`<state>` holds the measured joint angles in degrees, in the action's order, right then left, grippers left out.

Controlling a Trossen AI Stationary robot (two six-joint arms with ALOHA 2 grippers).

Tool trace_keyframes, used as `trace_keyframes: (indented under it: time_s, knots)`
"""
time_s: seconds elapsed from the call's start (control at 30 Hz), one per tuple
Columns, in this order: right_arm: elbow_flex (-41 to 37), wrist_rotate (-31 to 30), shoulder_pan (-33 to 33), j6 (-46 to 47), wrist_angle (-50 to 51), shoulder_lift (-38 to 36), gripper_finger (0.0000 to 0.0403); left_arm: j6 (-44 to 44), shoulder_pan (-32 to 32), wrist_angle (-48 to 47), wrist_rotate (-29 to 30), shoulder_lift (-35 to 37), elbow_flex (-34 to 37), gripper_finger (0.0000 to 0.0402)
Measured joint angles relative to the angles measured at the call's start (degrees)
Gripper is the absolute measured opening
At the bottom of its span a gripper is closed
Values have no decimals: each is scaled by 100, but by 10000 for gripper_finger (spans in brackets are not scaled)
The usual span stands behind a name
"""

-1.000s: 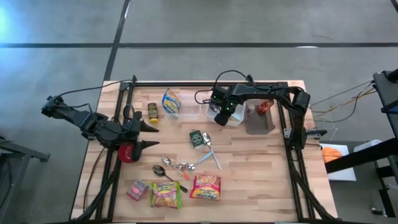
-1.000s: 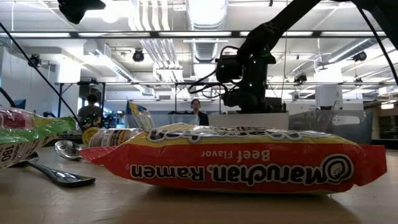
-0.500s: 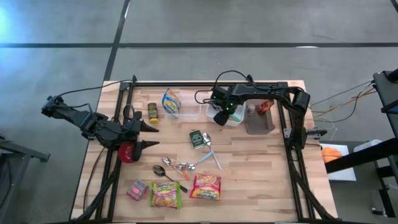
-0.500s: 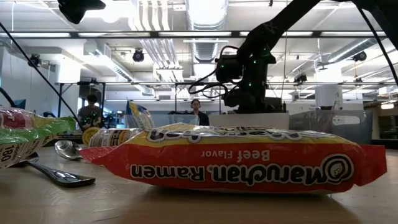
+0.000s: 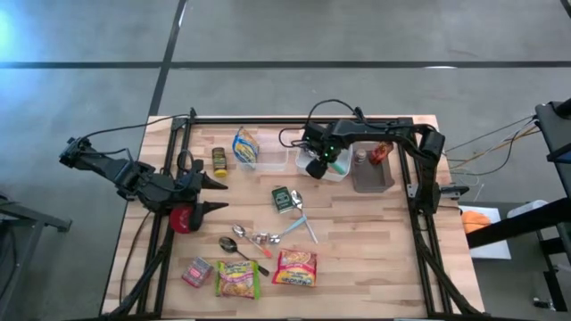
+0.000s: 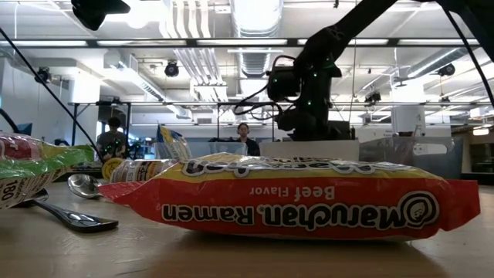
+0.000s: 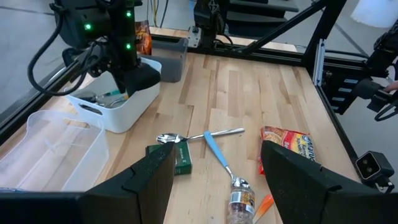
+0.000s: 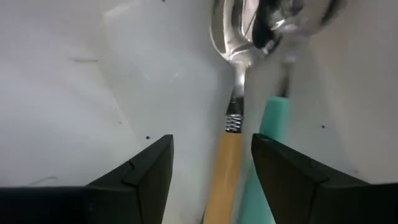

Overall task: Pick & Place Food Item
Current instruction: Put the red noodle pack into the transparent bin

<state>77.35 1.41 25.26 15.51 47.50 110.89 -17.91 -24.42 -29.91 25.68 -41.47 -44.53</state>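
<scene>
My right gripper (image 5: 316, 166) points down into the white bin (image 5: 332, 171) at the table's far middle, and its fingers (image 8: 140, 171) stand open. On the bin's floor between them lie an orange-handled spoon (image 8: 231, 127) and a teal handle (image 8: 273, 121); neither finger touches them. Food items lie on the table: a red ramen packet (image 5: 295, 267), a green packet (image 5: 237, 279), a small pink packet (image 5: 196, 270), a green box (image 5: 284, 198) and a jar (image 5: 219, 160). My left gripper (image 5: 219, 193) waits open at the table's left.
A clear bin (image 5: 268, 159) with a chip bag (image 5: 245, 145) stands left of the white bin. A grey bin (image 5: 373, 176) holding an orange item (image 5: 381, 153) stands to its right. Spoons (image 5: 259, 239) lie mid-table. A red round thing (image 5: 183, 219) sits by the left gripper.
</scene>
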Motion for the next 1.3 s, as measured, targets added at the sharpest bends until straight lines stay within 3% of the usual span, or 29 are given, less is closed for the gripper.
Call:
trace_keyframes:
  time_s: [0.27, 0.57, 0.87, 1.03, 1.3]
  knots:
    - [449, -23, -83, 64, 501, -152, 215, 1, -1, 1, -1, 0, 0, 243]
    - [817, -658, -598, 286, 948, -570, 215, 0, -1, 1, 0, -1, 0, 243]
    - [751, -647, -1900, 434, 978, -876, 215, 2, -1, 1, 1, -1, 0, 243]
    - [741, -647, -2793, 981, 839, -867, 215, 1, -1, 0, 0, -1, 0, 243]
    - [344, -874, -4016, 1871, -862, -855, 215, 2, -1, 0, -1, 1, 0, 243]
